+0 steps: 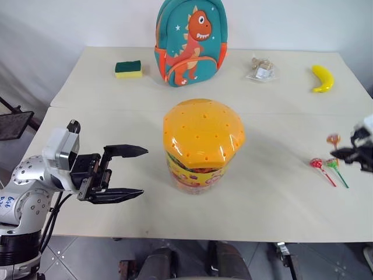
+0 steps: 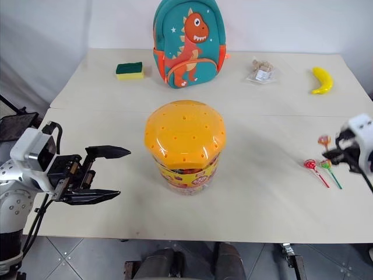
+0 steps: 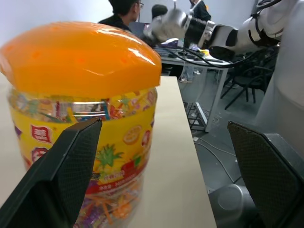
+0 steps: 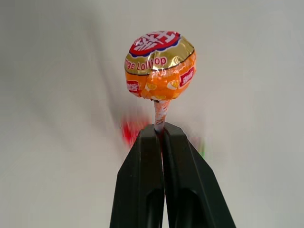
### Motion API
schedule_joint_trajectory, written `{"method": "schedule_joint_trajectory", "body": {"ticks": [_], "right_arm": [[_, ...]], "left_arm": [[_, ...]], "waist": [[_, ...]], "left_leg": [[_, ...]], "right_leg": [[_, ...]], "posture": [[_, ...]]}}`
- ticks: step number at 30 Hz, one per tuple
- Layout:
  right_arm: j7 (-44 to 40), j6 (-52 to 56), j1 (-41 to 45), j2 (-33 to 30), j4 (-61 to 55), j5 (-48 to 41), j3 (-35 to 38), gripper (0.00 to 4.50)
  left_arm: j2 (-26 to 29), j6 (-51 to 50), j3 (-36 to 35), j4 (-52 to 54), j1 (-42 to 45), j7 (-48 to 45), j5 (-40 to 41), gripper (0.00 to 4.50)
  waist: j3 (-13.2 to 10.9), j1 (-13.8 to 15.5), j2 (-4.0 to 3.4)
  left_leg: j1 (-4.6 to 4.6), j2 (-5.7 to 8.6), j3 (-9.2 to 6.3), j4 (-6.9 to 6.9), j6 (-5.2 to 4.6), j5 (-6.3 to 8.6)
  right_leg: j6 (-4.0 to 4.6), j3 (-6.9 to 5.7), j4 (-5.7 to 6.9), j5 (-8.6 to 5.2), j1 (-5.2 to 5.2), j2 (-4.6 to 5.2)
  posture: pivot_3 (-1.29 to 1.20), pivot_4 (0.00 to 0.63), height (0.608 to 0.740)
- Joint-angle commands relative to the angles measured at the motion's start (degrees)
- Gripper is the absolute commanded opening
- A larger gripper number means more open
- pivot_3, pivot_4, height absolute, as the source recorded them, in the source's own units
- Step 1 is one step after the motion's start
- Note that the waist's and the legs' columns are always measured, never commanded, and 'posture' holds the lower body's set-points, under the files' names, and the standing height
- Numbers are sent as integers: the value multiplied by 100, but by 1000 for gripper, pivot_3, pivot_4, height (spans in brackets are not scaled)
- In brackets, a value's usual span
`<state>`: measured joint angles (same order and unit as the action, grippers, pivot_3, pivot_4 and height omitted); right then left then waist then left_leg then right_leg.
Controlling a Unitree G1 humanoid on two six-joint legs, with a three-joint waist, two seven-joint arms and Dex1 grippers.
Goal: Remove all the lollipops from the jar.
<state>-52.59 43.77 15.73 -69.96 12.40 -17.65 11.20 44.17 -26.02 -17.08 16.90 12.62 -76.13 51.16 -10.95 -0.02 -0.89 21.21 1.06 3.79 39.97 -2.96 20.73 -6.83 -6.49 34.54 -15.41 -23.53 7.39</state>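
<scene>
Jar (image 1: pixel 203 146): stands near the middle of the bench (image 1: pixel 274 192), orange domed lid on, printed yellow body below; coloured wrappers show through the clear band under the lid.
Left claw (image 1: pixel 133 171): wide open, pointing sideways at the jar from its left, close to it but not touching; one finger (image 3: pixel 61 175) crosses in front of the jar's label in the left wrist view.
Right claw (image 4: pixel 161 130): closed on the stick of the orange lollipop (image 4: pixel 160 66), whose head stands up just past the fingertips; it hangs over the bench, near its right side.
Lollipops on the bench: a red one (image 1: pixel 317 164) and a green one (image 1: pixel 333 165) lie side by side near the right claw, sticks pointing toward the front edge.
Far side of the bench: teal dinosaur backpack (image 1: pixel 190 41), sponge (image 1: pixel 128 69), small wrapped packet (image 1: pixel 263 69), banana (image 1: pixel 322 78).
</scene>
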Motion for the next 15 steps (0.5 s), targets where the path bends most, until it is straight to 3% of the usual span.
{"method": "schedule_joint_trajectory", "body": {"ticks": [1,8,11,15], "right_arm": [[289,-154,-132,-72,149,279,236,25],[254,-460,-225,15,498,549,38,25],[110,-446,-266,3,532,557,-3,679],[59,-556,-276,16,588,527,116,2065]], "left_arm": [[169,-44,-84,328,-164,-17,48,4500],[255,-247,-236,664,-460,205,243,4500],[268,-298,-286,713,-508,272,264,4500],[288,-336,-439,638,-584,303,312,4500]], "waist": [[-1,-12,-2],[-1,6,-3],[0,18,-3],[0,2,-3]], "left_leg": [[-1,-1,1,0,0,0],[-1,-6,-6,2,4,1],[0,-4,-12,5,4,1],[-1,-4,-11,4,4,1]], "right_leg": [[0,1,0,0,0,0],[1,24,-6,0,5,-1],[1,29,-7,0,9,-2],[1,30,-7,0,8,-2]], "posture": [[0,150,740],[0,150,740],[0,150,740],[0,150,740]]}}
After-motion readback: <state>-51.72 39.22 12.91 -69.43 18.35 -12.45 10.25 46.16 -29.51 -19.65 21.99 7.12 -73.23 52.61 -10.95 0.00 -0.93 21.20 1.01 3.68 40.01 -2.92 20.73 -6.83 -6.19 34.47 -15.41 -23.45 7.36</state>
